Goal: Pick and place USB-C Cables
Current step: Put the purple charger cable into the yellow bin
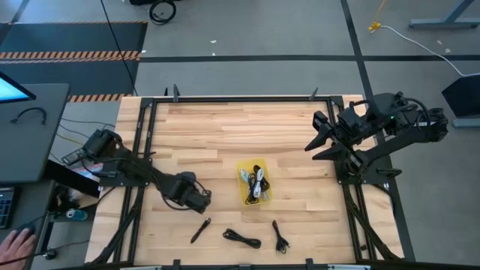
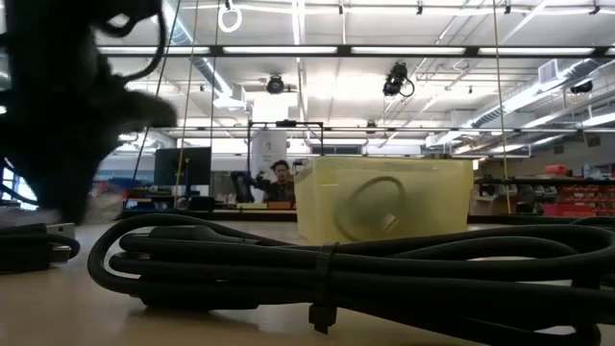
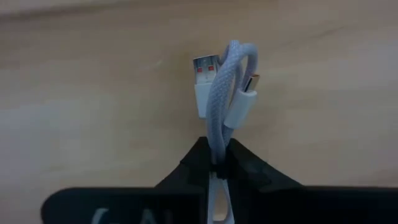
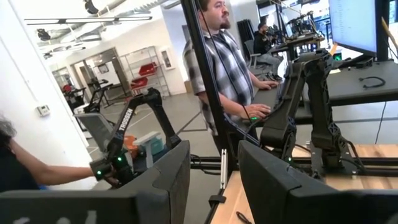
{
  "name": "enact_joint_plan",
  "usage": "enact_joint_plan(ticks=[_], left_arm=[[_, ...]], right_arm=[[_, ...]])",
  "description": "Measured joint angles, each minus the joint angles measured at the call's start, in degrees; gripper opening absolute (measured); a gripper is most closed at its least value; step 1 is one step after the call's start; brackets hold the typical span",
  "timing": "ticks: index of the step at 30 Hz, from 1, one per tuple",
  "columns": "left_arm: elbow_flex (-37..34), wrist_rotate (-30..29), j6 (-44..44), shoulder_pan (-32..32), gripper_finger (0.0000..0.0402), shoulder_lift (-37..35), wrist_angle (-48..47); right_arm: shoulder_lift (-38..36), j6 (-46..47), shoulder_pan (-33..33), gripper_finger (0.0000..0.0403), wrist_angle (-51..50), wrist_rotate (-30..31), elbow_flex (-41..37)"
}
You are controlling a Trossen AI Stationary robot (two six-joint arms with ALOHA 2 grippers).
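Note:
My left gripper (image 1: 204, 199) is low over the near-left part of the table, left of a yellow bin (image 1: 240, 196). It is shut on a light grey braided USB-C cable bundle (image 3: 227, 81). The bin holds several bundled cables, light and black (image 1: 255, 182). Three black cable bundles lie flat on the wood near the front edge (image 1: 200, 230), (image 1: 241, 238), (image 1: 280, 237); one fills the foreground of the low view (image 2: 336, 264). My right gripper (image 1: 319, 141) is raised over the table's right side, open (image 4: 214, 180), touching nothing. My left gripper pinches the grey cable bundle between its two fingertips (image 3: 239, 165), on the strands at one end of the loop (image 3: 217, 152). The folded loop and both plugs (image 3: 205, 74) stick out beyond the fingertips over the wood. Whether it rests on the table cannot be told.
The table has a black frame around its edges (image 1: 150, 112). Bare wood spreads across the far half (image 1: 240, 127). People stand and sit at desks beyond the table (image 4: 224, 56), and a hand shows at the high view's bottom-left corner (image 1: 15, 244).

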Motion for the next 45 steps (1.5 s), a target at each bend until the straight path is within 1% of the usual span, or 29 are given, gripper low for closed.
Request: enact_joint_plan(ticks=[3, 8, 10, 11, 13, 15, 18, 20, 22, 25, 31, 36, 45], left_arm=[[4.72, -7.82, 1.65, 1.02, 0.0031, 0.0, -0.43], [16.1, -27.08, 7.47, 2.53, 0.0031, -0.04, 0.51], [20.18, -34.31, 12.72, 3.23, 0.0031, -0.15, 2.44], [21.9, -36.9, 15.85, 3.63, 0.0031, -0.18, 3.58], [24.54, -39.14, 21.62, 4.76, 0.0031, -0.08, 6.2], [25.82, -39.52, 26.71, 6.15, 0.0031, 0.51, 9.53], [26.14, -39.22, 31.87, 8.41, 0.0031, 2.3, 14.87], [26.14, -37.91, 33.66, 9.74, 0.0031, 3.72, 18.34], [26.16, -35.24, 34.82, 11.09, 0.0031, 5.55, 21.22], [26.14, -31.74, 35.02, 12.51, 0.0031, 8.44, 24.24], [26.14, -27.47, 33.98, 13.59, 0.0031, 12.99, 29.76], [26.14, -26.12, 32.69, 13.41, 0.0031, 14.27, 32.2], [26.21, -26.19, 29.58, 12.0, 0.0031, 14.62, 31.1]], right_arm=[[-0.01, 0.28, 0.0, 0.0142, 0.02, 0.36, 0.0], [0.0, 0.44, 0.0, 0.0142, 0.0, 1.25, 0.0], [-0.02, 0.44, 0.0, 0.0142, 0.01, 1.22, 0.0], [-0.01, 0.44, 0.0, 0.0142, 0.0, 1.22, 0.0], [0.0, 0.44, 0.0, 0.0142, 0.0, 1.21, 0.0], [-0.01, 0.07, 0.0, 0.0142, 0.0, 1.12, 0.0], [0.0, -0.47, 0.0, 0.0142, 0.0, 0.93, 0.0], [0.0, -0.5, 0.0, 0.0142, -0.02, 0.87, 0.0], [0.0, -0.58, 0.0, 0.0142, -0.04, 0.3, 0.0], [-0.02, -0.62, 0.0, 0.0142, -0.04, -0.49, 0.0], [0.0, -0.66, 0.0, 0.0142, -0.11, -0.68, 0.0], [0.0, -1.02, 0.0, 0.0142, -0.35, -1.18, 0.0], [-0.01, -1.07, 0.0, 0.0142, -0.52, -1.77, 0.0]])
